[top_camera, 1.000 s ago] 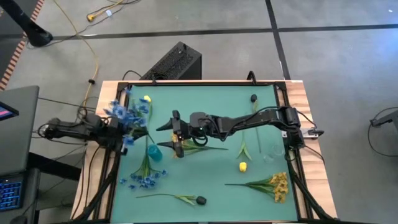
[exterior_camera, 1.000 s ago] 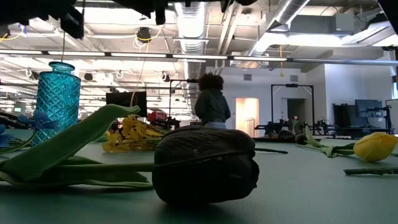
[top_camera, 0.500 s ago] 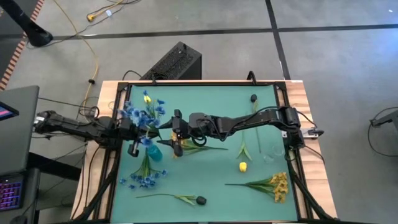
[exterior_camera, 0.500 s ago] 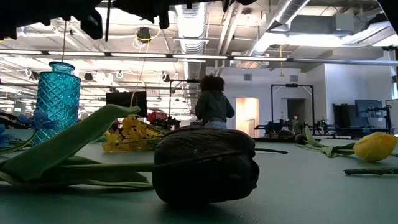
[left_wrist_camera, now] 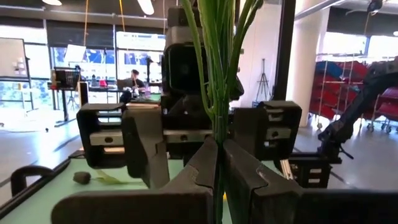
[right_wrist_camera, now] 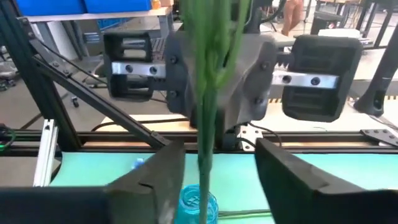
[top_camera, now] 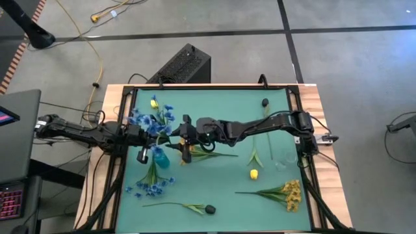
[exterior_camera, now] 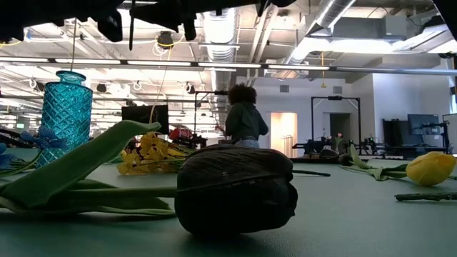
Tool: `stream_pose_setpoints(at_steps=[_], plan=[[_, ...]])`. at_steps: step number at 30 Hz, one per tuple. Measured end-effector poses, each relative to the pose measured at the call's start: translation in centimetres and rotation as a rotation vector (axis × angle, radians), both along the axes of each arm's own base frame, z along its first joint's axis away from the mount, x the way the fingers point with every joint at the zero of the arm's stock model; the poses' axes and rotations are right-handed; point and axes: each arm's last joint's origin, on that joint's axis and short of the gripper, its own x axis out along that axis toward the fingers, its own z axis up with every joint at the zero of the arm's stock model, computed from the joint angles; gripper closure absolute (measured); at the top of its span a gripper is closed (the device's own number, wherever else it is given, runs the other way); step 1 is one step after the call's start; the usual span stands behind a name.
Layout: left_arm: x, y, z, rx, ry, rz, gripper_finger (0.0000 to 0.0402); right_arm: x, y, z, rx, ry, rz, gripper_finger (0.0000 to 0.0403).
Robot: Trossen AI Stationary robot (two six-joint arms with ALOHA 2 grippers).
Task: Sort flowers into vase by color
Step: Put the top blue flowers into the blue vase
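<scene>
Robotics lab, exposed ceiling ducts (exterior_camera: 218,28), equipment racks (exterior_camera: 335,125)

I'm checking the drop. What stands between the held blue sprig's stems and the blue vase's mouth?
Nothing visible. The left gripper holds the blue sprig with its stems hanging over the blue vase; the right gripper brackets the stems, its fingers either side.

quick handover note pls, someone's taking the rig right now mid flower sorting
Left pincer: shut on the blue sprig, held upright above the blue vase.
Right pincer: open around that stem, not gripping, facing the left pincer.
Done: no flowers in the vase yet.
Left on the mat: a blue sprig, yellow-orange cluster, yellow buds, dark buds, another flower under the right arm.
</scene>
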Motion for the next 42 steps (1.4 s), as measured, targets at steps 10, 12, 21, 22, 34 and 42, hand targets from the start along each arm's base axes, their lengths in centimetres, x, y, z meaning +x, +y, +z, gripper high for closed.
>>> stream_pose_setpoints(at_steps=[10,12,21,22,34,42], plan=[[0.1,0.1,-0.3,-0.009,0.031,0.054,0.0370,0.0,0.0,-0.1,-0.012,0.008,0.023,0.0365],[0.1,0.2,-0.4,-0.005,0.042,0.058,0.0350,0.0,0.1,-0.1,-0.021,0.005,0.026,0.0365],[-0.8,0.3,-0.4,0.046,0.062,0.076,0.0241,-0.1,1.4,0.1,-0.021,-0.009,0.053,0.0359],[-1.1,0.4,-0.4,0.049,0.068,0.084,0.0231,-0.1,1.5,0.1,-0.023,-0.010,0.056,0.0359],[-3.8,2.1,-0.9,-0.069,0.253,0.567,0.0199,1.1,2.9,-0.3,0.006,-0.222,0.124,0.0357],[-3.6,2.4,-1.3,-0.073,0.286,0.646,0.0209,4.1,2.8,-3.2,0.050,-0.193,0.122,0.0356]])
